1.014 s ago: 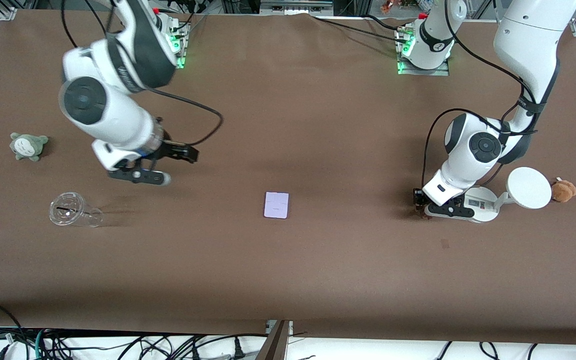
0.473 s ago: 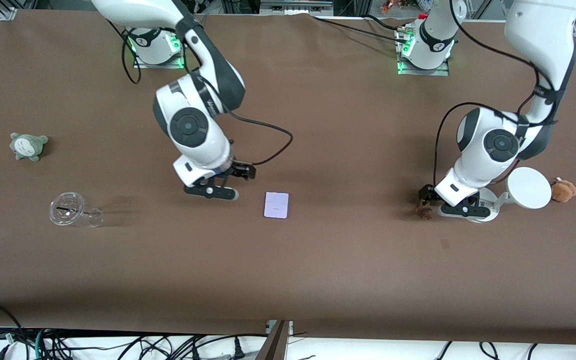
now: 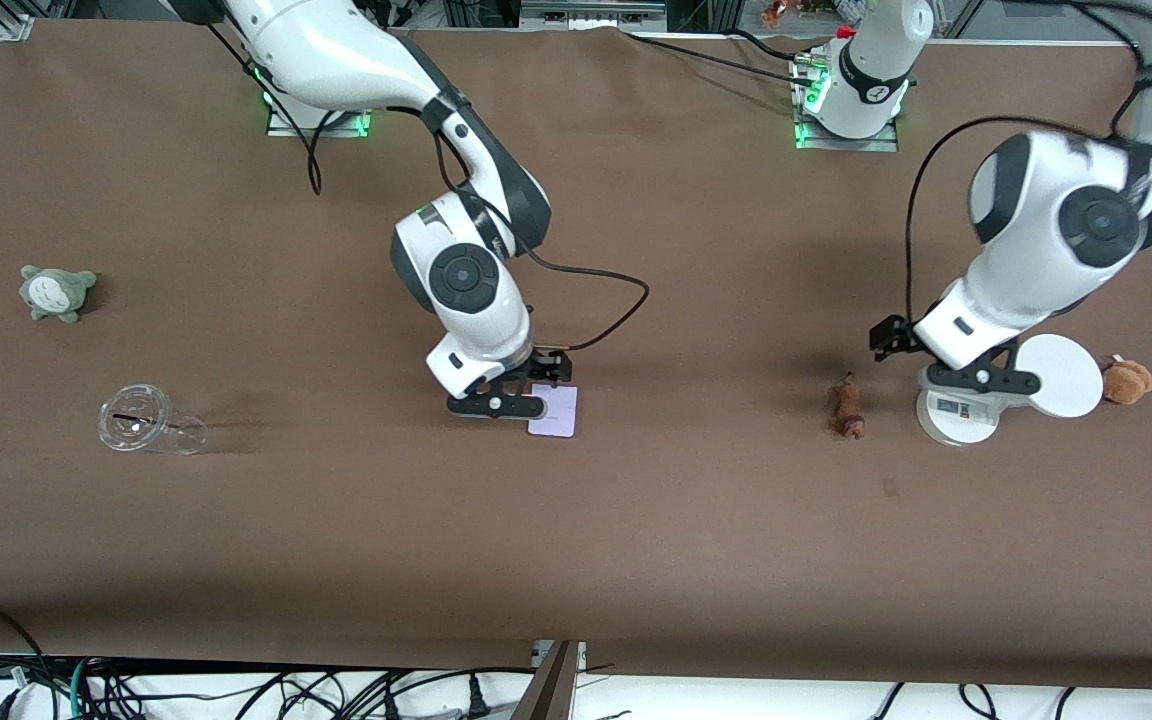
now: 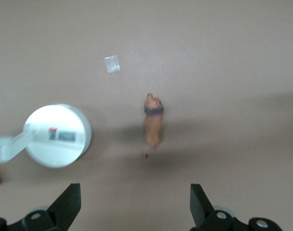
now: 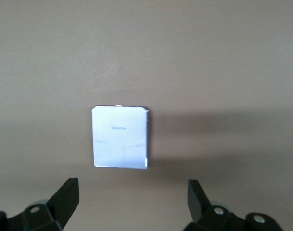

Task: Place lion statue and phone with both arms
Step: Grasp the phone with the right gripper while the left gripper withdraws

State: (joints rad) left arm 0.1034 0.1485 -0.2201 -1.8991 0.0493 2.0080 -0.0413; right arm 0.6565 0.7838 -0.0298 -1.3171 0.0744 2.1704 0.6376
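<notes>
The phone [image 3: 558,412], a flat pale lavender rectangle, lies on the brown table near its middle; it also shows in the right wrist view [image 5: 120,137]. My right gripper [image 3: 548,372] hovers open and empty over the phone's edge; its jaws [image 5: 132,199] stand wide. The lion statue [image 3: 846,406], a slim reddish-brown figurine, lies on the table toward the left arm's end and shows in the left wrist view [image 4: 153,124]. My left gripper [image 3: 891,338] is open and empty, raised beside the lion; its jaws [image 4: 135,207] stand wide apart.
A white round-based stand [image 3: 956,418] with a disc [image 3: 1061,375] stands beside the lion, also in the left wrist view [image 4: 57,136]. A tan plush [image 3: 1126,380] lies next to the disc. A grey-green plush [image 3: 56,292] and a tipped clear cup [image 3: 146,422] lie at the right arm's end.
My right arm has swung from the cup's end of the table over to the phone. My left gripper has risen off the lion statue, which now lies free on the table.
</notes>
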